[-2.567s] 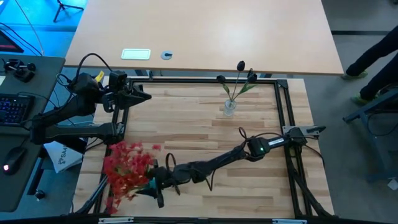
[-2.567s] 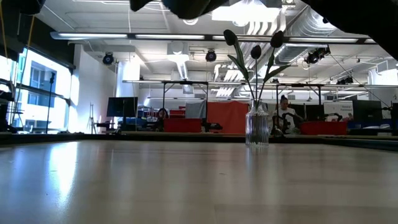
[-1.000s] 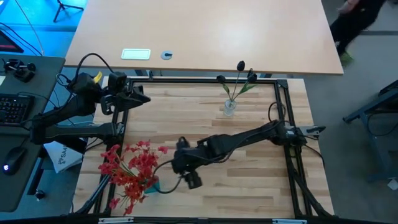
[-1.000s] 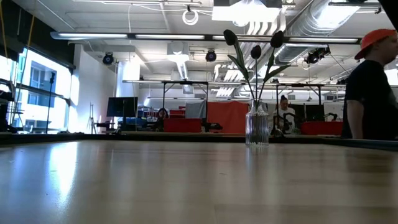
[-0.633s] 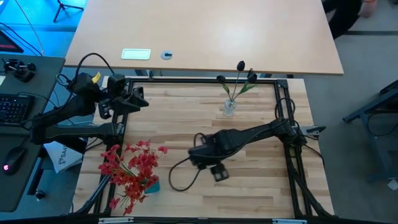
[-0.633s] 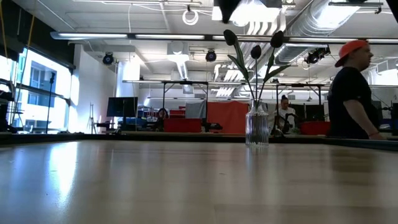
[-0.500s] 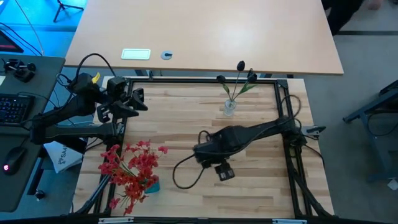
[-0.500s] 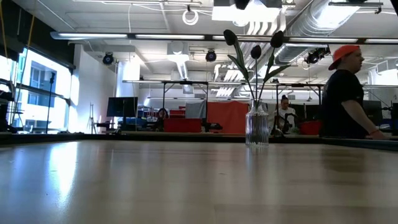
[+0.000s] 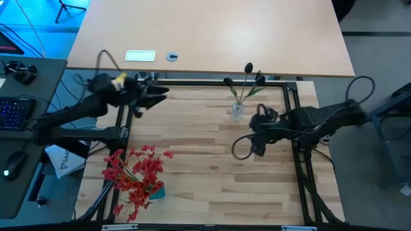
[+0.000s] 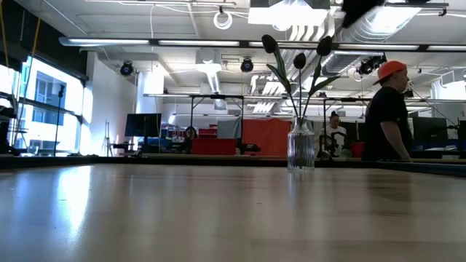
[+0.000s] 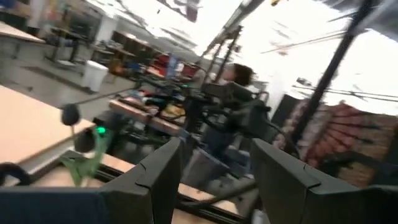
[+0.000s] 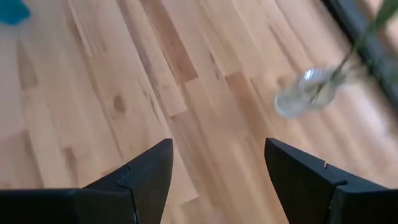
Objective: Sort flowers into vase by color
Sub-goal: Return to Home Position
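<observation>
Red-pink flowers [image 9: 136, 174] stand bunched with their stems in a small blue vase [image 9: 157, 190] at the table's near left. Three dark-budded flowers [image 9: 248, 76] stick by their stems into a clear glass vase [image 9: 237, 110] near the far edge; the glass vase [image 10: 301, 149] also shows in the low view. My right gripper [image 9: 258, 142] hovers open and empty just to the near right of the glass vase [image 12: 303, 93]. My left gripper [image 9: 162, 95], also open and empty, is raised over the far left corner, pointing toward the dark flowers [image 11: 79, 144].
A black frame [image 9: 292, 122] borders the wooden table. A cable loop [image 9: 241, 147] hangs beside my right arm. A larger tan table [image 9: 212, 35] lies beyond the far edge. A person in an orange cap [image 10: 387, 109] stands in the room behind. Bare wood lies between the two vases.
My right gripper has swept, open and empty, from beside the red flowers across the table toward the right and far edges, ending near the glass vase. My left gripper has turned a little, staying near the far left corner. The flowers have stayed put. The person behind has walked left.
</observation>
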